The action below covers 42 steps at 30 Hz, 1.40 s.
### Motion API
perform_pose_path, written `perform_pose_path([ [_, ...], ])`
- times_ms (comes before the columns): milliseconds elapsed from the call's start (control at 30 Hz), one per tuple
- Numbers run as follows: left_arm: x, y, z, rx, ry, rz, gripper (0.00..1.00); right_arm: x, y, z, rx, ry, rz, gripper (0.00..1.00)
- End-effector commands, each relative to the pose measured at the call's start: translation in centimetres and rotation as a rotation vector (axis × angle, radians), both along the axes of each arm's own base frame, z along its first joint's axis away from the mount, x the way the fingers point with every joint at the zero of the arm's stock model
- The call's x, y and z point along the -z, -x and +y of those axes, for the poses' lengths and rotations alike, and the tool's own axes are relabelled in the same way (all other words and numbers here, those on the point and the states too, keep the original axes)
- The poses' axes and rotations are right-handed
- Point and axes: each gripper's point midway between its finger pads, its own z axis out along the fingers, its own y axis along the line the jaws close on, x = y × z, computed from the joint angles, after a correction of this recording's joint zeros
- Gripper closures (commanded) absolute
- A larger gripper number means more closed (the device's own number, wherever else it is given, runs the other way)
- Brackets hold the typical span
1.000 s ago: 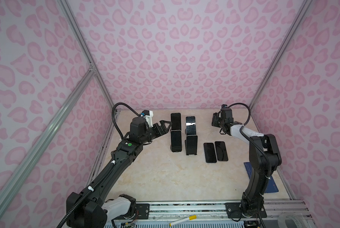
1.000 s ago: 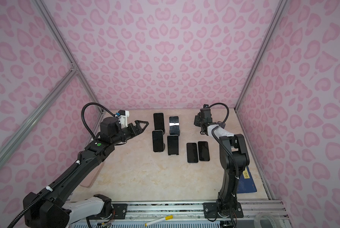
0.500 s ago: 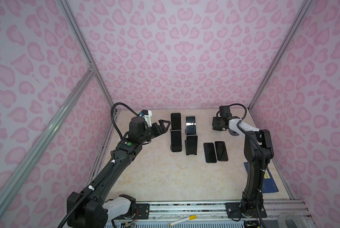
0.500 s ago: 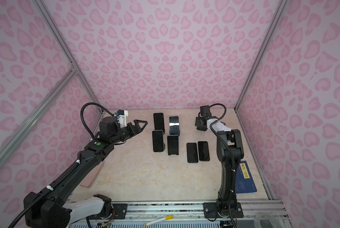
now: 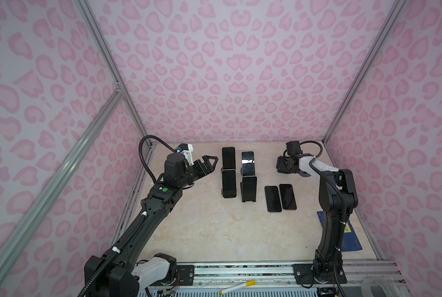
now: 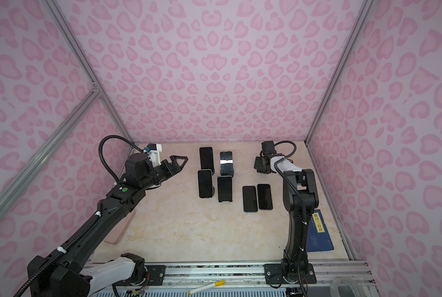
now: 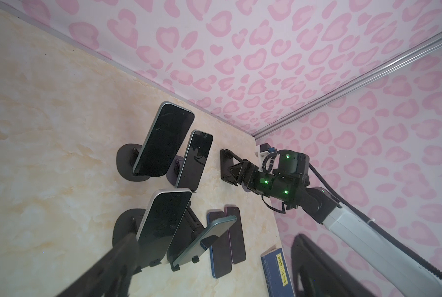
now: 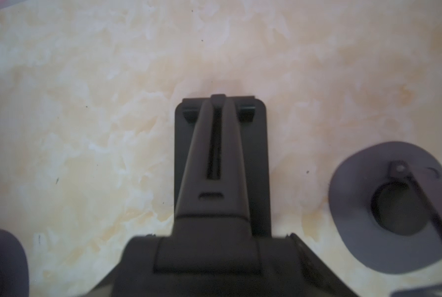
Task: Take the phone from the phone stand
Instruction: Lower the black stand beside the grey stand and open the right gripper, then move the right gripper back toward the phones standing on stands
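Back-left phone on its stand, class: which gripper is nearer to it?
Left. The left gripper is close beside the back-left phone; the right gripper lies past the neighbouring phone.

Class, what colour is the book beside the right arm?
Blue, with a yellow label; the book shows best in a top view.

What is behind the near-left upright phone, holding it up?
A black stand with a round base shows behind the phone in the left wrist view. The phone covers most of its arm and cradle, so its grip cannot be seen.
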Motion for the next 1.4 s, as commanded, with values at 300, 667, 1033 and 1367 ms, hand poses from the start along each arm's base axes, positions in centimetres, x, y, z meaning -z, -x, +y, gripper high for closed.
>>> perform_pose_path([
  [300, -2.1, 0.6, -1.6, 0.094, 0.037, -0.073, 0.04, -12.9, 2.2, 1.5, -0.006, 0.004, -0.197, 0.02],
  [667, -2.1, 1.9, -3.7, 0.161, -0.040, -0.122, 0.04, -17.4, 13.1, 9.8, -0.132, 0.005, -0.458, 0.03],
  [1033, -0.5, 0.7, -1.7, 0.036, -0.118, -0.121, 0.04, -14.2, 19.2, 11.4, -0.151, -0.074, -0.446, 0.06],
  [1367, 0.6, 0.0, -1.2, 0.006, -0.159, -0.102, 0.04, -10.3, 20.9, 16.2, -0.261, -0.118, -0.416, 0.08],
])
